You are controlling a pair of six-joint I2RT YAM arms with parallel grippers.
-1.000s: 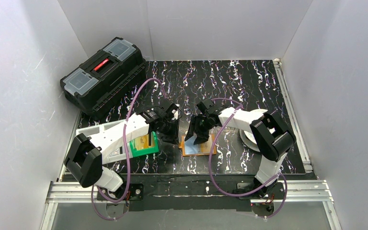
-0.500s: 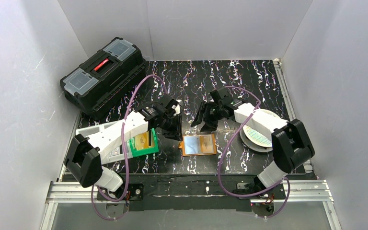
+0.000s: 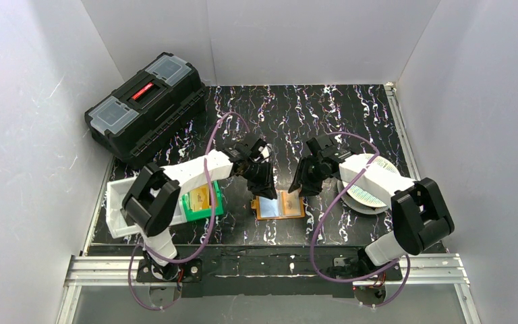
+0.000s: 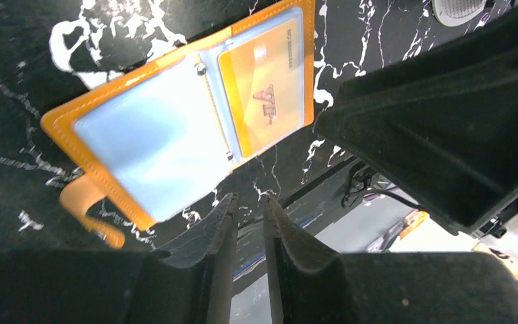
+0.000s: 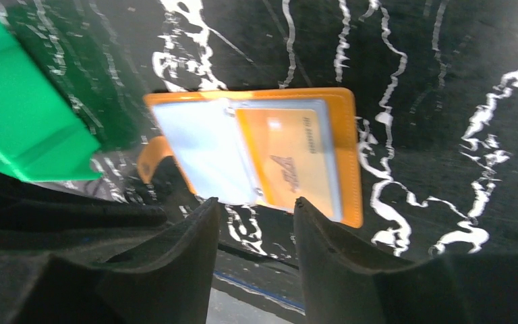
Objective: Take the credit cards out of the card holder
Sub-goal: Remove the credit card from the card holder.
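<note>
Top view was lit brightly & evenly from above; white walls were washed pale, w/ soft shadows cast on the table. In both wrist views, bluish glare was seen on clear pockets of the card holder. Near fingers were rendered dark & out of focus; slight blur was noted in right wrist view.
</note>
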